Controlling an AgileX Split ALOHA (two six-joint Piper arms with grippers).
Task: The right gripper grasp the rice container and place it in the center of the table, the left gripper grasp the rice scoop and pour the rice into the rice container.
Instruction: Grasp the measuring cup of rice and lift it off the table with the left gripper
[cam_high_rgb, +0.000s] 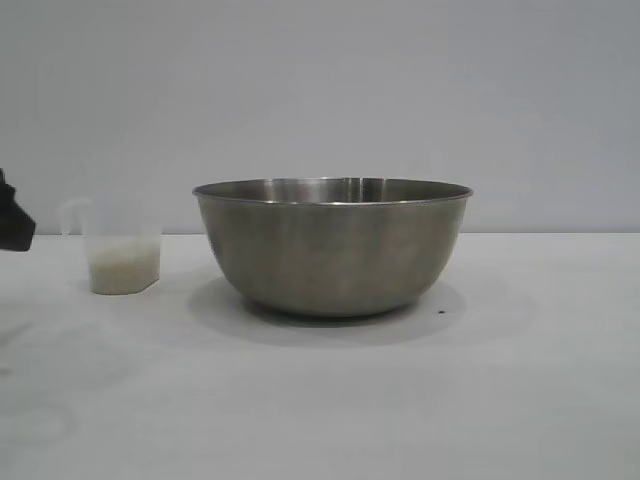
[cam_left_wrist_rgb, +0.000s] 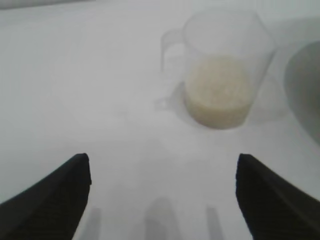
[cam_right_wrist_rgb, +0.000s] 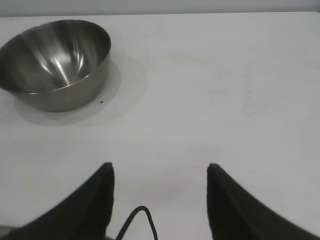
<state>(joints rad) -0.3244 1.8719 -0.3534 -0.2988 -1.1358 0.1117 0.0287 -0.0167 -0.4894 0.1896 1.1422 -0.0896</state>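
Observation:
The rice container, a large steel bowl, stands upright mid-table. Left of it and apart from it stands the rice scoop, a clear cup with its handle on the side away from the bowl. Rice fills its bottom. My left gripper shows at the left edge, short of the handle. In the left wrist view it is open and empty, with the scoop and rice ahead. My right gripper is open over bare table, far from the bowl.
The white table spreads wide to the right of the bowl and in front of it. A tiny dark speck lies by the bowl's base. A thin black cable loops between the right fingers. A plain wall stands behind.

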